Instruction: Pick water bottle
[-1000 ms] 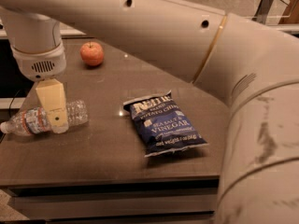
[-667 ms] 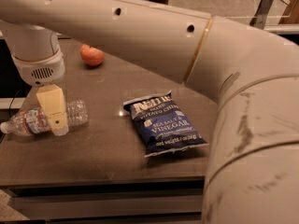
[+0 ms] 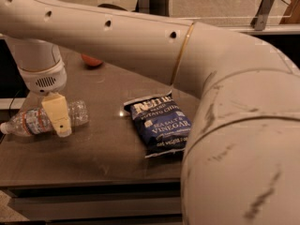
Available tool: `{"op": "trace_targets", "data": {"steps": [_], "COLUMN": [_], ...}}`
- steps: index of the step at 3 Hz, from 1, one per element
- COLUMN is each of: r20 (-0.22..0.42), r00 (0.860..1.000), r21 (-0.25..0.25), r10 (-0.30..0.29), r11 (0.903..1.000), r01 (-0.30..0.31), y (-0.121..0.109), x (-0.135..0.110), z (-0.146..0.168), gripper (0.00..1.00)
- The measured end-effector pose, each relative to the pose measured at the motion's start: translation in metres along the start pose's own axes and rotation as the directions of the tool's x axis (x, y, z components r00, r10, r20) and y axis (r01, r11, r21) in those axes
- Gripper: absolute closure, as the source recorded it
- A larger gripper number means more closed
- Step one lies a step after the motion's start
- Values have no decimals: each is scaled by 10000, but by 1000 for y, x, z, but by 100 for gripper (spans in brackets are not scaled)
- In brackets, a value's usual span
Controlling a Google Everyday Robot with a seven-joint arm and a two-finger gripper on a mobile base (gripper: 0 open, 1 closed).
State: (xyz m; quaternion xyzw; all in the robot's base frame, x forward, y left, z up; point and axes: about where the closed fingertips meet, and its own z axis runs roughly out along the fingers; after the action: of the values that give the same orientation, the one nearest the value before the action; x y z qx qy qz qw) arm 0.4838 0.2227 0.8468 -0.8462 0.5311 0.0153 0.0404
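The water bottle (image 3: 77, 114) is clear ribbed plastic with a white cap at its left end and a coloured label band. It lies on its side at the left edge of the dark table (image 3: 103, 153). My gripper (image 3: 58, 120) hangs from the white wrist directly over the bottle's middle and reaches down across it, at table height. The part of the bottle behind the gripper is hidden.
A blue sea salt and vinegar chip bag (image 3: 161, 123) lies flat at the table's centre, right of the bottle. A red apple (image 3: 91, 61) at the back is mostly hidden by my arm. My arm's big white links fill the top and right of the view.
My gripper has sunk slightly lower onto the bottle. The arm has swung down and now covers most of the apple. The bottle and the chip bag have not moved.
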Motion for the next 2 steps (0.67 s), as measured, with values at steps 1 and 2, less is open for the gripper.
{"op": "trace_targets", "data": {"steps": [1,2], "r20": [165,135], "r00": [9998,9998], "r21": [-215,-264], "r10": [114,168], "r11": [9997,9995], "r01": [-110,-164], "y": [-3,-5], "x": [5,8], "z": [11,14], "gripper": [40,63]}}
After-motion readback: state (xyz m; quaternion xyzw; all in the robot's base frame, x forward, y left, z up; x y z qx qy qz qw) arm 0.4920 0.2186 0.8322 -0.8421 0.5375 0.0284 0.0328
